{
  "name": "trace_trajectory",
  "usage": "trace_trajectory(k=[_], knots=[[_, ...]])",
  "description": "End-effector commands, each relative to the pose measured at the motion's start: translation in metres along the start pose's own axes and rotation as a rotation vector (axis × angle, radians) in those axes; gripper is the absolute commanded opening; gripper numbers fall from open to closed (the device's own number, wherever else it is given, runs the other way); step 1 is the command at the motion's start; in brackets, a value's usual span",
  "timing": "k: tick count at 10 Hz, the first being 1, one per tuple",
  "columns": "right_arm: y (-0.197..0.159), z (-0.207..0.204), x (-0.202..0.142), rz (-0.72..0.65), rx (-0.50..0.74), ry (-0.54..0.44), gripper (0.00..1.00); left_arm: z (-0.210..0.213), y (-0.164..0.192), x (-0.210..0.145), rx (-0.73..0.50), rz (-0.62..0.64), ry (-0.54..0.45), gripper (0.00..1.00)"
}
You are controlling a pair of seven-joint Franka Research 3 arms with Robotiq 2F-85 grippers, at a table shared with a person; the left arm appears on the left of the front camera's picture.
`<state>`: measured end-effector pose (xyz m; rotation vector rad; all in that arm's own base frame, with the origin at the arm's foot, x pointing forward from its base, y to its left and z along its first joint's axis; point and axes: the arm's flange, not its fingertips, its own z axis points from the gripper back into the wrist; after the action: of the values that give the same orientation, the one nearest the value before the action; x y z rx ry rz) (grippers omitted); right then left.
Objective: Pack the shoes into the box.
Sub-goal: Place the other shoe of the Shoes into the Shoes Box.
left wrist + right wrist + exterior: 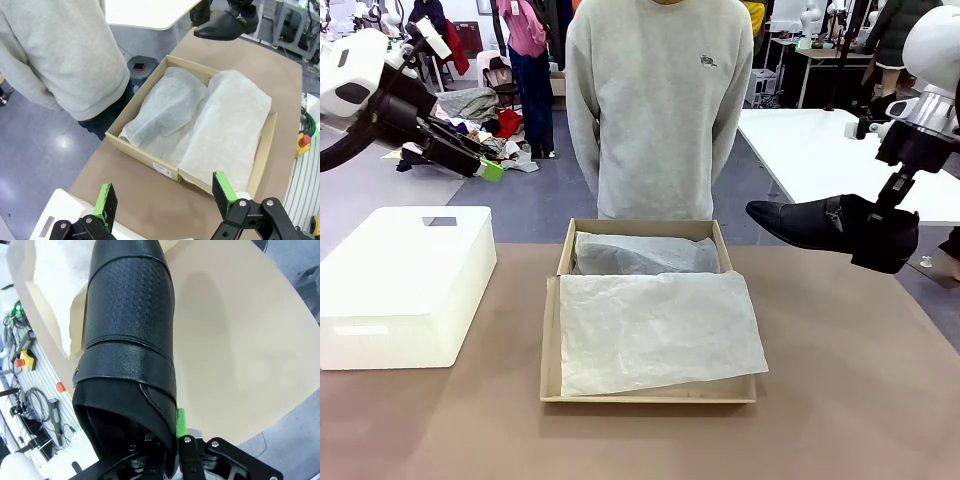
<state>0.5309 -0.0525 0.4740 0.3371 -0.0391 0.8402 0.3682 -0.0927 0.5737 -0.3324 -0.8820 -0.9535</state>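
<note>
Right gripper (886,236) pinches one shoe (815,224) over the table's (840,400) far right corner; the other seems in the box (551,340) under tissue (660,330); left gripper (480,163) is spread.

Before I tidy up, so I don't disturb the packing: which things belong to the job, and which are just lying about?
Job: black shoe, cardboard box, tissue paper.
Lying about: white plastic bin, clothes on the floor.

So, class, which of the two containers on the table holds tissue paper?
The brown cardboard shoebox in the middle; the white plastic container at the robot's left shows none.
</note>
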Motion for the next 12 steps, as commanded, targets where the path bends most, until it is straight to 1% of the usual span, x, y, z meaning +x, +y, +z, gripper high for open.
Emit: trace_trajectory(k=[1,6,7,8,9,11,12], knots=[[-0.001,-0.001,-0.001,0.010,0.005,0.005,0.00,-0.001,0.001,-0.001,-0.013,-0.007,-0.012,1.00],[-0.002,-0.006,0.000,-0.001,0.009,0.008,0.00,-0.001,0.001,-0.001,-0.013,-0.007,-0.012,1.00],[0.011,0.001,0.010,-0.013,0.005,0.000,0.00,-0.001,0.001,-0.001,-0.013,-0.007,-0.012,1.00],[0.026,0.014,0.019,-0.078,0.009,-0.023,0.00,-0.001,0.001,-0.001,-0.013,-0.007,-0.012,1.00],[0.042,0.029,0.028,-0.192,-0.007,-0.033,0.00,-0.001,0.001,-0.001,-0.013,-0.007,-0.012,1.00],[0.071,0.045,0.043,-0.351,-0.042,-0.023,0.00,-0.001,0.001,-0.001,-0.013,-0.007,-0.012,1.00],[0.085,0.048,0.052,-0.446,-0.036,-0.006,0.00,-0.001,0.001,-0.001,-0.013,-0.007,-0.012,1.00]])
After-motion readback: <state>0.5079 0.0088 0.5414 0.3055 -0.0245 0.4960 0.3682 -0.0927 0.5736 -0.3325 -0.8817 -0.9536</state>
